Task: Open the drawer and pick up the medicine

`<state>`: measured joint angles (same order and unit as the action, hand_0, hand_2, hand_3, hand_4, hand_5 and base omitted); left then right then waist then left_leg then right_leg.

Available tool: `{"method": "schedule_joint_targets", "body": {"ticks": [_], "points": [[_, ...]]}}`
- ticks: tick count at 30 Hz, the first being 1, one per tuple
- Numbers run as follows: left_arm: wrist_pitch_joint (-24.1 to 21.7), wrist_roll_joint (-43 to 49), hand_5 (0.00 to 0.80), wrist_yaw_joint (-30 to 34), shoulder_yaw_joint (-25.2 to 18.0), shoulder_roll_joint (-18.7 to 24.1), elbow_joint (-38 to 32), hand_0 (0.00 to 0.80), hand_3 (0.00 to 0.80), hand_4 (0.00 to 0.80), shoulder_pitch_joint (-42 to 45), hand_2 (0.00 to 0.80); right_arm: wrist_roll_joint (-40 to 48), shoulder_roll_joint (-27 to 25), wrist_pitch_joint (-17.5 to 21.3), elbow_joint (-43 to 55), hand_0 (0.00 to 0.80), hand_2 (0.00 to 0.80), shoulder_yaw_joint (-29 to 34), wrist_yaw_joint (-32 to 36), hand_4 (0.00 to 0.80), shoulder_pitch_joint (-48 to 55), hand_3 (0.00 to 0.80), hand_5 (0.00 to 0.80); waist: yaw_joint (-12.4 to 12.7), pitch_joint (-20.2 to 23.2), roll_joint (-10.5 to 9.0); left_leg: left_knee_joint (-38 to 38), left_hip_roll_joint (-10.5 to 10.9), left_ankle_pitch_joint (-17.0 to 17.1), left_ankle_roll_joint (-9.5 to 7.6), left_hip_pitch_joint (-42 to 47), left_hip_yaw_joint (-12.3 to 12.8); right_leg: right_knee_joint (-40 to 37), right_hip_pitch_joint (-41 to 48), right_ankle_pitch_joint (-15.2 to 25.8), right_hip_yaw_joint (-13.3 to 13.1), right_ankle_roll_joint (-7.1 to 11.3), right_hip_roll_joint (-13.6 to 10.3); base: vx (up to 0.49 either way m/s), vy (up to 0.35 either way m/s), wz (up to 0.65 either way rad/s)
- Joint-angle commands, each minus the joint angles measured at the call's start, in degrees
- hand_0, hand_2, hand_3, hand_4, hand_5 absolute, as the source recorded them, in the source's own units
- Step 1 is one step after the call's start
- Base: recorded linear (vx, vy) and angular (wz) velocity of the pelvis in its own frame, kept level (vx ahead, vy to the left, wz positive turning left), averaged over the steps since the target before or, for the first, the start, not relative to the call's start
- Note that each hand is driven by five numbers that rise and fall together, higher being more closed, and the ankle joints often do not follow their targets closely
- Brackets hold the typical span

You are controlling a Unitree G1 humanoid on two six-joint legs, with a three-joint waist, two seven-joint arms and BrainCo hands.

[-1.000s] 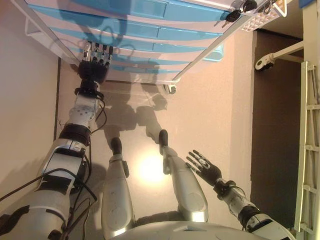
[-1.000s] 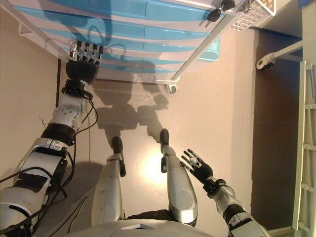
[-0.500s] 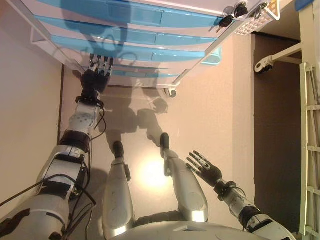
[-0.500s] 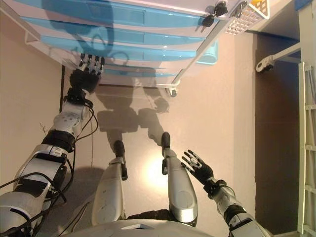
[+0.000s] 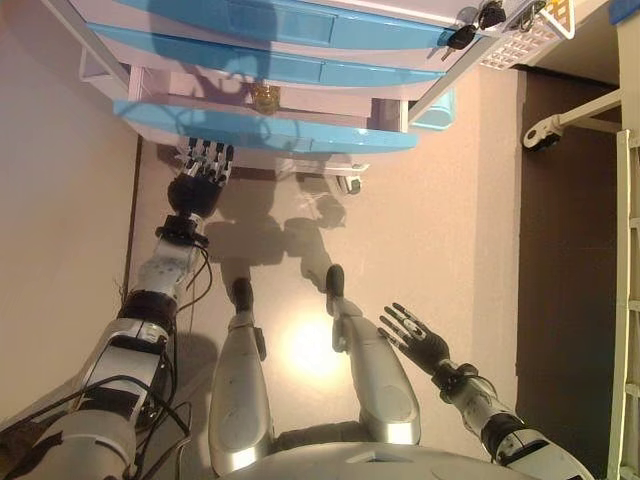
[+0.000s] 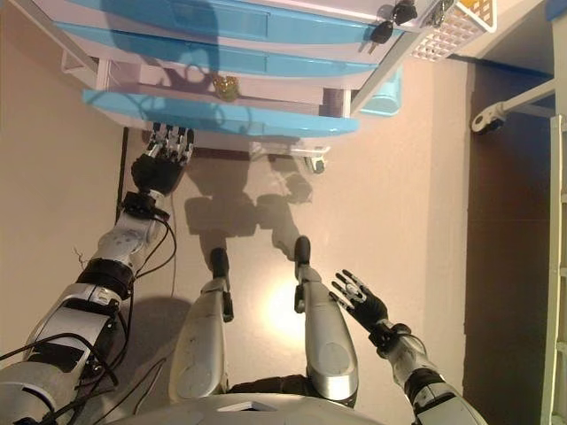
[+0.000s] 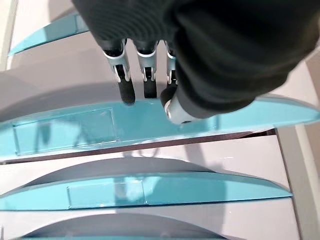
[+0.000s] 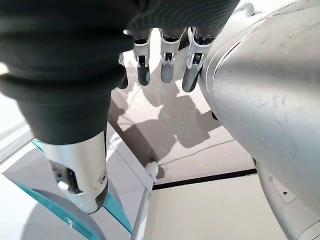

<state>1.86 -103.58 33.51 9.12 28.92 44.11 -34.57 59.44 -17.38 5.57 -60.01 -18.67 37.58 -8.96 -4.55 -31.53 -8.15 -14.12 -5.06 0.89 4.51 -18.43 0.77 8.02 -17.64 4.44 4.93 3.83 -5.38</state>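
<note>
Nearest, the right robot hand hangs spread and empty, while farther off the left robot hand curls its fingers on the blue front of the pulled-out drawer, where a small golden medicine packet lies inside.

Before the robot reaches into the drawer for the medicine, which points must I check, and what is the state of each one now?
1. Drawer pulled out of the cabinet: ok, its blue front stands clear of the others.
2. Medicine visible: cannot tell; a small golden object lies inside, too small to identify.
3. Left hand released: cannot tell; its fingers sit at the drawer front.
4. Right hand free: ok, open, holding nothing, low beside the robot.
5. Way into drawer: ok, nothing covers the opening.
</note>
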Motion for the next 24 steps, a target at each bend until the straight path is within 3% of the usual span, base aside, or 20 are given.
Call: {"method": "schedule_joint_targets", "body": {"ticks": [1, 8, 24], "points": [[0.13, -2.17, 0.8, 9.78, -6.72, -0.11, -6.46, 0.8, 0.8, 0.8, -2.89, 0.8, -1.81, -1.6, -0.34, 3.65, 0.0, 0.0, -0.35, -0.33, 0.0, 5.65, 0.0, 0.0, 1.69, 1.73, 2.1, -5.35, 2.83, -3.53, -1.23, -2.94, 0.41, 1.15, 0.14, -0.41, 0.62, 0.7, 1.56, -0.001, -0.005, 0.06], [3.07, -2.97, 0.8, 14.48, -7.0, -2.62, -2.56, 0.8, 0.8, 0.8, 4.43, 0.8, -2.47, -1.35, -0.51, 4.58, 0.0, 0.0, 0.22, -1.25, 0.0, 5.69, 0.0, 0.0, 2.59, 1.73, 2.1, -5.28, 2.78, -3.33, -1.32, -3.04, -0.22, 1.37, 0.25, -0.67, 1.44, 0.74, 1.73, -0.007, -0.01, 0.05], [4.11, -4.23, 0.8, 22.85, -8.16, -9.67, 4.9, 0.8, 0.8, 0.8, 17.33, 0.8, -4.33, -0.8, -1.02, 6.35, 0.0, 0.0, 2.09, -2.72, 0.0, 5.75, 0.0, 0.0, 4.17, 1.73, 1.81, -5.42, 3.21, -3.05, -1.51, -3.33, -1.86, 2.21, 0.09, -1.33, 2.65, 1.03, 2.18, -0.003, 0.0, 0.03]]}}
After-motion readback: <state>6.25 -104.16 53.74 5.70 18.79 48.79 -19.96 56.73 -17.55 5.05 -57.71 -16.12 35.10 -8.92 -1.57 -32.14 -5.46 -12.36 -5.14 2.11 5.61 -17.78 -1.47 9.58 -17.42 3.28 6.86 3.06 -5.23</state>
